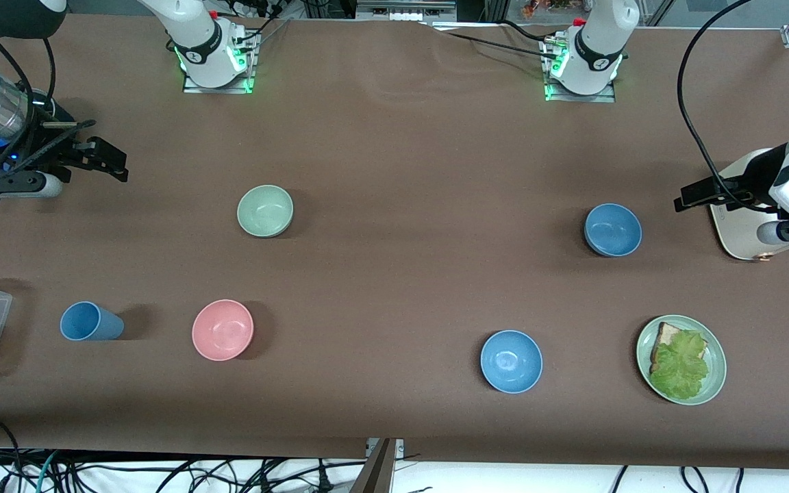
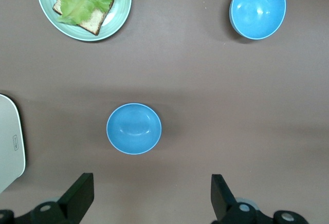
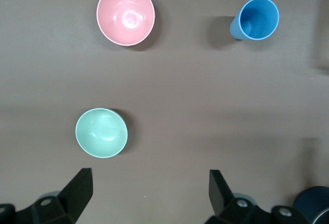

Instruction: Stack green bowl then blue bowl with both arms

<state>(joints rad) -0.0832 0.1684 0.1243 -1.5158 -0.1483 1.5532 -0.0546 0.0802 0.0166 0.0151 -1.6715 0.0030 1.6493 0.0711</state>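
Brown tbl (image 1: 394, 137): green bowl (image 1: 265, 211) nr pink bowl (image 1: 222, 329), blue bowl (image 1: 613, 230) apart.

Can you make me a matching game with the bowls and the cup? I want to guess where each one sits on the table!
Things:
1. green bowl
2. blue bowl
3. pink bowl
4. plate

Clues:
A. beside the tall blue cup
B. holds bread and lettuce
C. dull blue, toward the left arm's end
D. farther from the front camera than the pink bowl, toward the right arm's end

Pairs: 1-D, 2-C, 3-A, 4-B
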